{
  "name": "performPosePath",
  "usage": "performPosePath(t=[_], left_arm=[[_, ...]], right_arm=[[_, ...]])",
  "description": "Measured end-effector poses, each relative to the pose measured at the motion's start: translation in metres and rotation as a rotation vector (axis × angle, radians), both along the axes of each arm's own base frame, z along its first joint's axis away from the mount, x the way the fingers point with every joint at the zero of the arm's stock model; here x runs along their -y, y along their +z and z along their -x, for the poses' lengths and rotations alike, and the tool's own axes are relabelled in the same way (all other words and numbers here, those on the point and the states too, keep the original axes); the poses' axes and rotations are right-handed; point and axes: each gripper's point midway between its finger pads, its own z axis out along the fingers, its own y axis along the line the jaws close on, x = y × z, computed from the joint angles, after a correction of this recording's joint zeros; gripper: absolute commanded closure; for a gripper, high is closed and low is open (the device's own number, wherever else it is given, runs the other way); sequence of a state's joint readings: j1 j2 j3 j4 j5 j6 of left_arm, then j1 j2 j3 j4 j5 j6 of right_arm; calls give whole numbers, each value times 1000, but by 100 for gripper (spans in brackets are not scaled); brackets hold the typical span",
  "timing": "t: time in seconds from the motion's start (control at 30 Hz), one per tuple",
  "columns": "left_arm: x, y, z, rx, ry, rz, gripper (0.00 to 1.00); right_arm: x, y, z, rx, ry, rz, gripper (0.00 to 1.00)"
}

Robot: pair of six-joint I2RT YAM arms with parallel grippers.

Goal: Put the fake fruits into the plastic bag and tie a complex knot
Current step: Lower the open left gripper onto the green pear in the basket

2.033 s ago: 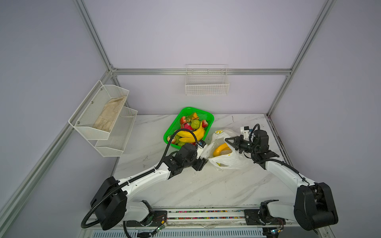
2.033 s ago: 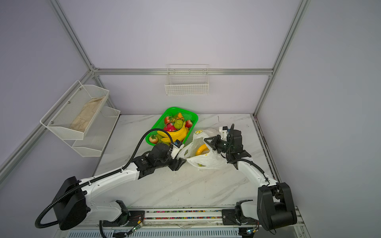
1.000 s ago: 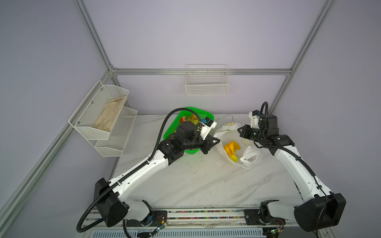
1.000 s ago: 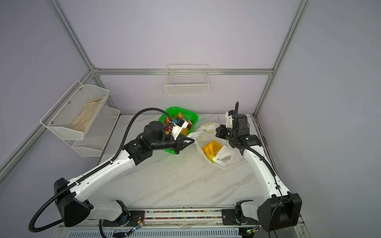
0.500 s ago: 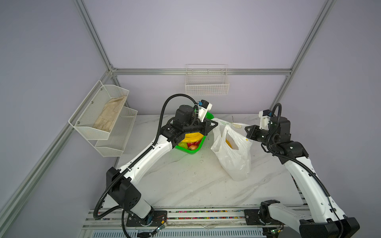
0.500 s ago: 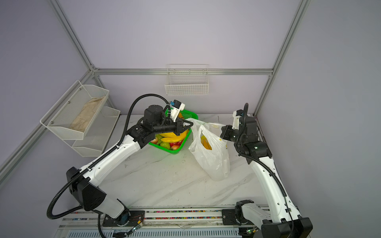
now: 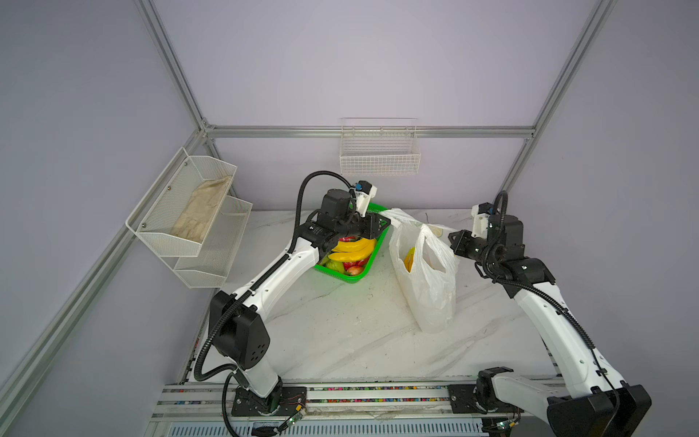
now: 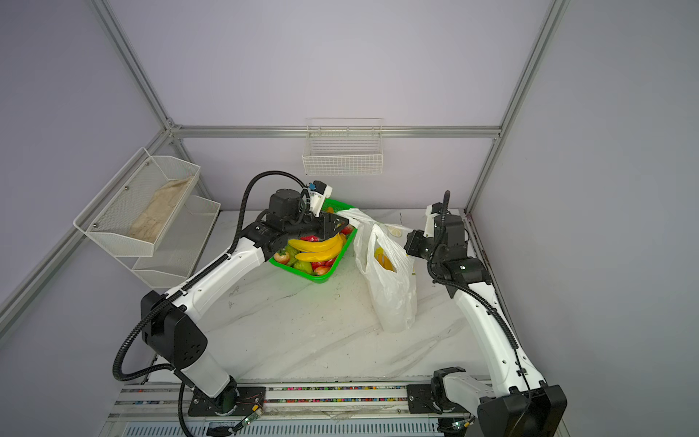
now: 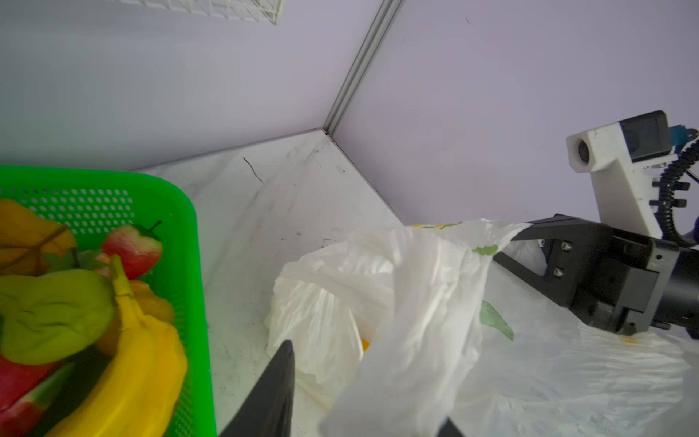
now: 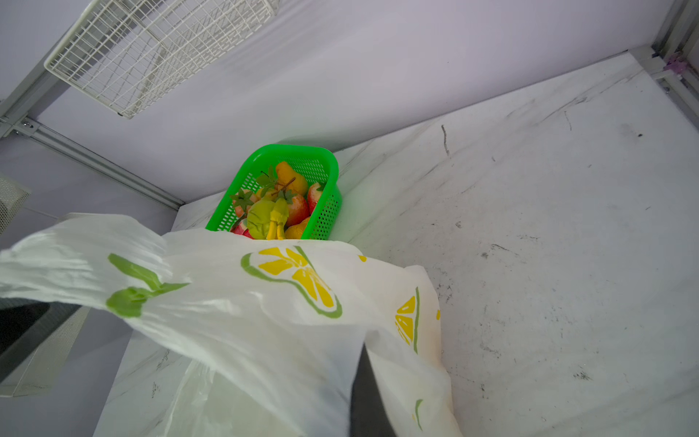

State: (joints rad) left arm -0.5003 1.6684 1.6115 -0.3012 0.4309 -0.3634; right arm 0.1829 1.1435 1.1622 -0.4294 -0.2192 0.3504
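Plastic bag: rim pinched in my right hand; left hand beside it stood parted, so I feared its mouth sagging shut.

Lab cell: aluminium frame, marble table.

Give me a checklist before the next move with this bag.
1. Bag upright, mouth open: ok.
2. Right gripper shut on bag: ok.
3. Left gripper holding bag: not ok, fingers apart.
4. Fruit bagged: not ok, one yellow piece inside, other fruits in the basket.
5. Bag tied: not ok.
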Motion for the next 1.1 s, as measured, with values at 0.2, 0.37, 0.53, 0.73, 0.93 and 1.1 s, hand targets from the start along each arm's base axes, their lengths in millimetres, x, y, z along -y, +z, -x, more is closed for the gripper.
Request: performPosePath(t=[0.2, 0.37, 0.53, 0.73, 0.93, 1.1], left_arm=[[-60, 23, 14, 92, 121, 26, 23], [-104, 27, 32, 141, 239, 25, 22], [-133, -1, -4, 98, 380, -48, 23], [-122, -91, -64, -81, 397, -193, 24], [-104, -141, -102, -167, 338, -253, 24], [-90, -151, -125, -163, 283, -270, 24]], right_arm=[[-5, -6, -1, -1, 24, -17, 100], [-10, -4, -8, 18, 42, -31, 100], [-15, -10, -14, 10, 60, -39, 100], [-16, -12, -15, 6, 65, -40, 100], [-15, -15, -16, 0, 63, -38, 100], [-14, -15, -17, 0, 56, -34, 100]])
